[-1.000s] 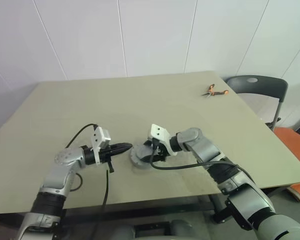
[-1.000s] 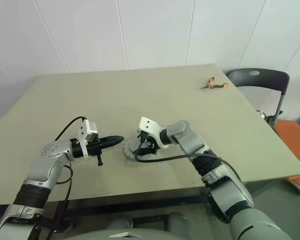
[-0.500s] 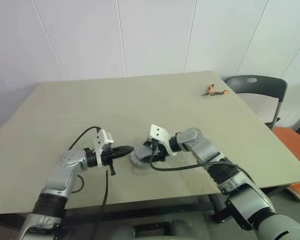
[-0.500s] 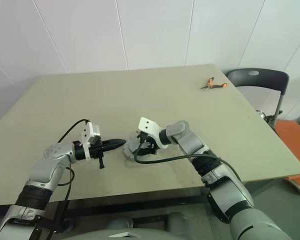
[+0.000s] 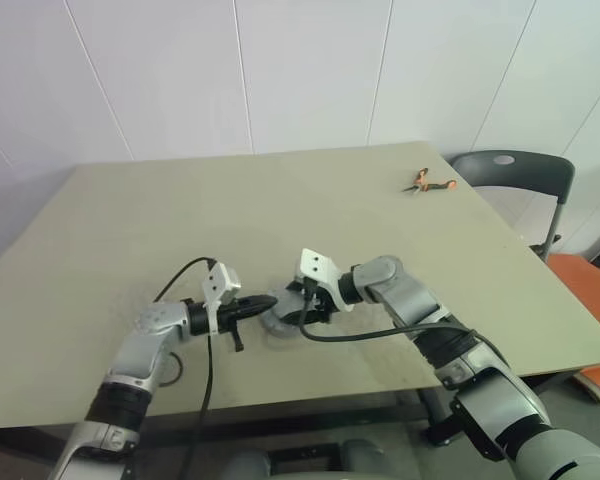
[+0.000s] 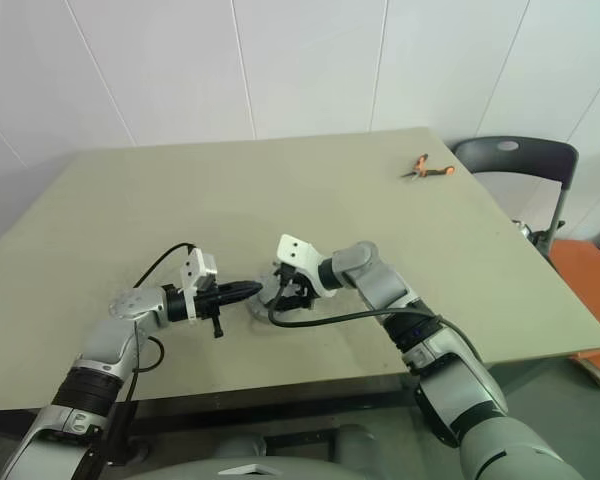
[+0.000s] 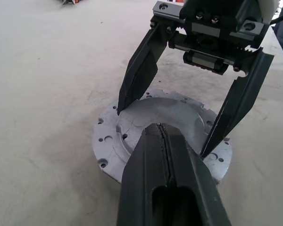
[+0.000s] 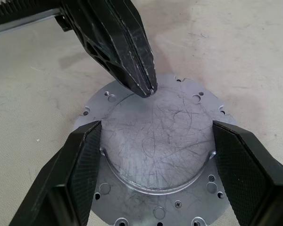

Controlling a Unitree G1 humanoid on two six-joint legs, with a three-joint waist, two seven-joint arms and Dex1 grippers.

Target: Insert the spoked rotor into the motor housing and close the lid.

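The motor housing [image 8: 165, 136] is a squat round silver-grey puck near the table's front middle, with a flanged rim of screw holes and a smooth, scratched raised face [image 7: 132, 127]. I cannot tell the lid apart from this closed top. The spoked rotor is hidden. My right gripper [image 8: 156, 127] reaches in from the right, its two fingers [image 7: 139, 70] set against opposite sides of the raised face. My left gripper [image 7: 161, 129] comes in from the left, shut, with its tip resting at the near edge of that face [image 5: 270, 300].
Orange-handled pliers [image 5: 427, 183] lie at the table's far right corner. A grey chair [image 5: 510, 170] and an orange seat [image 5: 590, 280] stand beyond the right edge. The beige table [image 5: 230, 210] is bare around the housing.
My left gripper has slid right and slightly down, from a gap beside the housing to its tip over the housing's face. The right gripper and the housing have stayed put.
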